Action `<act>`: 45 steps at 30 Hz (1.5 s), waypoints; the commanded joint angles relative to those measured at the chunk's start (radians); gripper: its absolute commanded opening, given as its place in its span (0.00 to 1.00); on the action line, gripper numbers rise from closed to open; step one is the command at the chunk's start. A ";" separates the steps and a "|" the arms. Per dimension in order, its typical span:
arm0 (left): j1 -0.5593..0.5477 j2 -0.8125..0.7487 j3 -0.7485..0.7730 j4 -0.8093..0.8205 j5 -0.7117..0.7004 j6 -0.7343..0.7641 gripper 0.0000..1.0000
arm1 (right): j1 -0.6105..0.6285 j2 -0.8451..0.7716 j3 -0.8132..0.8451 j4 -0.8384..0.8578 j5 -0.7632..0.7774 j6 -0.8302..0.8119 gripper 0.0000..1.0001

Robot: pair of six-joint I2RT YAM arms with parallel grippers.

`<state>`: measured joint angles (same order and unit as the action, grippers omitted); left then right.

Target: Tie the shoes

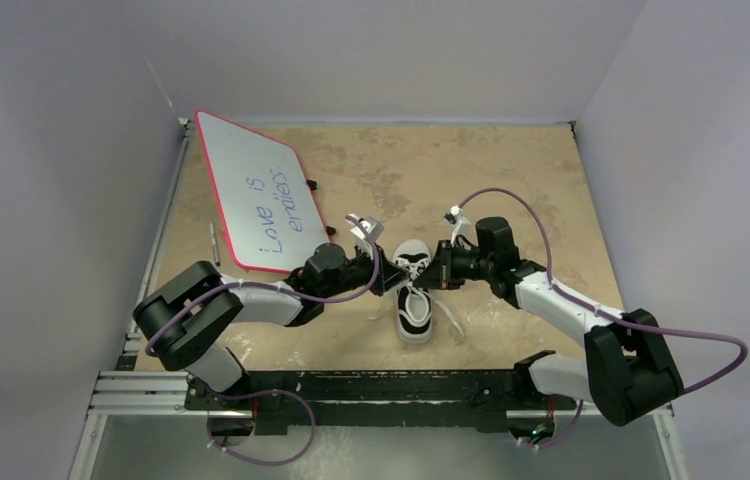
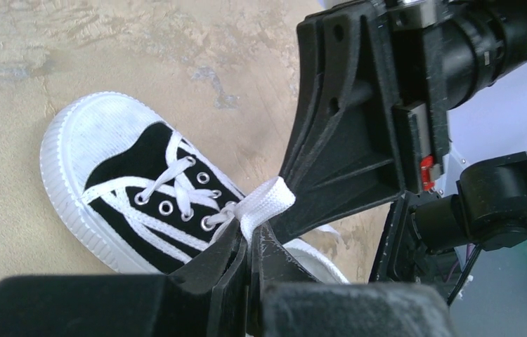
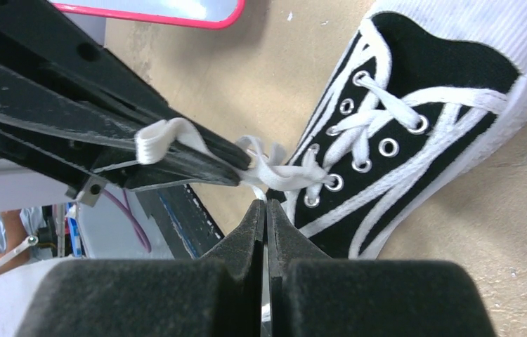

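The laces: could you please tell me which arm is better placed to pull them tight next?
Left, probably: the left end effector is shut on a fold of the laces above the shoe. The right end effector is shut too, but whether it holds any lace is unclear.

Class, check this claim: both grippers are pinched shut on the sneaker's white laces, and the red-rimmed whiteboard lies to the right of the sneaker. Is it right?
Not quite. The whiteboard lies to the left of the sneaker, on the left arm's side; the top external view shows it. The rest holds: the left gripper and right gripper are shut on the white laces.
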<state>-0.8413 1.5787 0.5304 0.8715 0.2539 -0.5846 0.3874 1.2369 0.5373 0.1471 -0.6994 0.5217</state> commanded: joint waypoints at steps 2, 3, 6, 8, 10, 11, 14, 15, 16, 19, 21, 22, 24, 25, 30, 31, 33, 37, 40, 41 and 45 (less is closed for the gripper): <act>-0.001 -0.097 -0.010 0.002 -0.008 0.018 0.03 | 0.004 -0.015 0.021 0.003 0.027 0.017 0.00; -0.004 -0.106 -0.014 -0.011 -0.008 0.029 0.04 | 0.005 -0.013 0.019 0.006 0.024 0.015 0.00; -0.012 -0.123 -0.016 -0.043 0.002 0.063 0.08 | 0.004 -0.003 0.024 -0.004 0.020 -0.001 0.00; -0.019 -0.124 -0.018 -0.061 0.000 0.077 0.09 | 0.004 0.002 0.027 -0.014 0.022 -0.011 0.00; -0.023 -0.120 -0.020 -0.061 -0.005 0.081 0.10 | 0.004 0.003 0.027 -0.019 0.028 -0.015 0.00; -0.023 -0.120 -0.022 -0.059 -0.006 0.083 0.10 | 0.005 0.005 0.026 -0.020 0.029 -0.015 0.00; -0.024 -0.124 -0.027 -0.055 -0.026 0.081 0.05 | 0.004 0.010 0.025 -0.028 0.035 -0.019 0.00; -0.025 -0.126 -0.031 -0.055 -0.030 0.080 0.05 | 0.004 0.010 0.026 -0.037 0.039 -0.023 0.00; -0.027 -0.131 -0.034 -0.058 -0.033 0.079 0.05 | 0.004 0.010 0.028 -0.044 0.042 -0.027 0.00; -0.041 -0.153 -0.055 -0.073 -0.045 0.094 0.07 | 0.004 0.010 0.035 -0.058 0.044 -0.032 0.00; -0.053 -0.159 -0.056 -0.106 -0.045 0.111 0.07 | 0.004 0.014 0.042 -0.063 0.050 -0.034 0.00; -0.059 -0.162 -0.056 -0.119 -0.040 0.120 0.07 | 0.005 0.015 0.045 -0.063 0.051 -0.035 0.00; -0.073 -0.171 -0.057 -0.143 -0.043 0.133 0.07 | 0.005 0.019 0.054 -0.064 0.048 -0.036 0.00; -0.082 -0.176 -0.058 -0.158 -0.051 0.138 0.07 | 0.004 0.021 0.058 -0.065 0.048 -0.035 0.00; -0.125 -0.216 -0.065 -0.259 -0.109 0.188 0.06 | 0.004 0.031 0.075 -0.075 0.047 -0.039 0.00; -0.131 -0.230 -0.071 -0.270 -0.122 0.193 0.07 | 0.004 0.032 0.078 -0.081 0.049 -0.042 0.00; -0.141 -0.262 -0.094 -0.279 -0.144 0.204 0.10 | 0.004 0.036 0.081 -0.088 0.049 -0.047 0.00; -0.157 -0.292 -0.100 -0.327 -0.161 0.233 0.15 | 0.004 0.048 0.081 -0.090 0.046 -0.050 0.00; -0.161 -0.279 -0.098 -0.356 -0.156 0.244 0.16 | 0.005 0.059 0.088 -0.098 0.046 -0.059 0.00; -0.164 -0.273 -0.092 -0.372 -0.154 0.249 0.16 | 0.005 0.058 0.091 -0.108 0.046 -0.063 0.00; -0.174 -0.266 -0.090 -0.396 -0.166 0.248 0.24 | 0.004 0.044 0.099 -0.142 0.049 -0.071 0.00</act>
<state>-1.0031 1.3125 0.4309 0.4908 0.1078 -0.3637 0.3874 1.2964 0.5926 0.0391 -0.6628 0.4801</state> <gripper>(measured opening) 0.206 0.005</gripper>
